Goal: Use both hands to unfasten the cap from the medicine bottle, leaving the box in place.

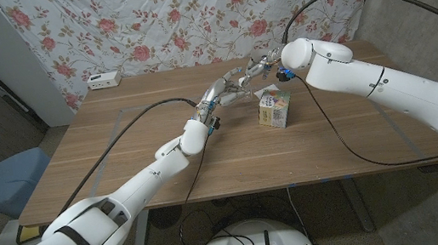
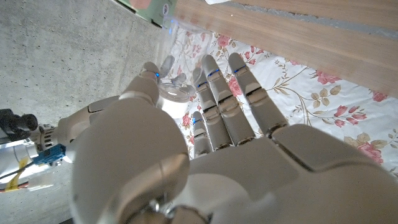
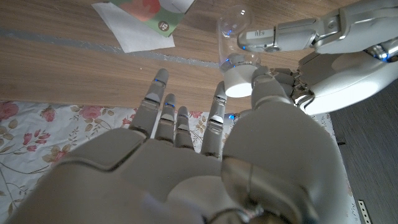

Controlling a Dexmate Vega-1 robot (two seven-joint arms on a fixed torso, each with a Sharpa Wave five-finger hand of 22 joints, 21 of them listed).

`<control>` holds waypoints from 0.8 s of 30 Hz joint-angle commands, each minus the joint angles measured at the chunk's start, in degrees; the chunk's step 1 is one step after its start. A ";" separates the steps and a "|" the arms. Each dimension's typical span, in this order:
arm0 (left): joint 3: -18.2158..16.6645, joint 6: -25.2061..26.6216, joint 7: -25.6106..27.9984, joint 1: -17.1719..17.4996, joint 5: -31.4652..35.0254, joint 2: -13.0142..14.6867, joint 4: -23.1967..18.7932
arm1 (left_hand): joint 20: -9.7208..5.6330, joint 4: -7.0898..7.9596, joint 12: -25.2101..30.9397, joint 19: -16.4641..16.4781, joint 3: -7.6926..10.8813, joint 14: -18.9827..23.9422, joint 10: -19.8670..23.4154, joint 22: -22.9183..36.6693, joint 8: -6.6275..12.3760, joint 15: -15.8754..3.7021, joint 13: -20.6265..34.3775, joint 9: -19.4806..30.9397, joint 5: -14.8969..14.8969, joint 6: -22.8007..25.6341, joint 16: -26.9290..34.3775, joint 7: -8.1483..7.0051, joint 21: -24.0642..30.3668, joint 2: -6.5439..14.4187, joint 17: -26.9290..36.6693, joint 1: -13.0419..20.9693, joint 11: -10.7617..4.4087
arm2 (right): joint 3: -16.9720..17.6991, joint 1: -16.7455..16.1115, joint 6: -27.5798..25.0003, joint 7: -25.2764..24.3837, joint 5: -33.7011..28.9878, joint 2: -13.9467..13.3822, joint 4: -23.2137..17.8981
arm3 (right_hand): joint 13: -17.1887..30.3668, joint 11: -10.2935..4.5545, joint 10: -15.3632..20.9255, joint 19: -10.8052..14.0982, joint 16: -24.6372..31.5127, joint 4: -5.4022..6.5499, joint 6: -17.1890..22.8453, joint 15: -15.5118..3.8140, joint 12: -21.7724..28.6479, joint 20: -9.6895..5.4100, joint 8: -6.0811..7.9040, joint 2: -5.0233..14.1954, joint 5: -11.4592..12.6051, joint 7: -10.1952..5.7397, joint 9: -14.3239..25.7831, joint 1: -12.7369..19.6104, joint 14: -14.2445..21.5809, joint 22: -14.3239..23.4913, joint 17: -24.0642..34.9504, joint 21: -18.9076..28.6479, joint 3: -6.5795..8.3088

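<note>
Bottle (image 3: 235, 25) half hidden by fingers; left hand (image 1: 222, 93) gripping it, right hand (image 1: 261, 69) closing on white cap (image 3: 238, 79) above box (image 1: 274, 108).

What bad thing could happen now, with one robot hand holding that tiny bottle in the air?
The clear bottle is held off the table, pinched by the left hand, so it might slip and fall. The right hand touches the white cap only with its fingertips; the cap could pop loose and roll away. The box stands close by, so a drop might knock it.
</note>
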 commanded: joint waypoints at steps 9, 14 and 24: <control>0.23 -0.35 -0.31 -0.35 -0.22 -0.14 0.41 | -0.17 0.04 0.23 -0.01 0.34 0.15 3.71 0.16 0.21 -2.76 0.29 0.16 0.34 0.59 0.08 -0.38 -0.02 0.68 0.09 0.05 -3.26 | 0.22 -0.28 0.74 -0.32 -0.34 0.10 0.26 | 0.23 -1.77 0.68 0.79 0.75 -0.55 1.61 -1.26 0.11 -0.90 1.16 0.88 0.24 -2.65 -0.10 2.88 0.98 0.16 0.38 0.47 1.58; 0.18 -0.04 -0.44 -0.18 -0.25 0.00 -0.04 | -0.17 0.03 0.20 0.03 0.38 0.21 3.65 0.16 0.18 -2.75 0.29 0.16 0.34 0.54 0.10 -0.35 0.00 0.67 0.08 0.03 -3.32 | 0.84 -0.60 1.23 -0.22 0.38 0.03 0.28 | 0.22 -2.16 0.70 0.99 0.73 -0.71 1.44 -1.24 0.00 -0.98 1.11 1.32 0.18 -3.57 -0.20 3.94 0.95 0.16 0.42 0.47 2.13; 0.16 0.30 -0.77 0.00 -0.31 0.11 -0.60 | -0.14 0.07 0.19 0.07 0.47 0.15 3.59 0.16 0.17 -2.56 0.30 0.16 0.35 0.55 0.08 -0.34 0.02 0.68 0.10 -0.07 -3.36 | 1.68 -1.01 1.32 0.19 1.65 -0.37 -0.11 | 0.20 -2.61 0.66 1.30 0.74 -0.76 0.46 -1.20 -0.17 -0.79 0.59 2.32 -0.09 -4.85 -0.47 5.62 0.86 0.16 0.52 0.47 3.02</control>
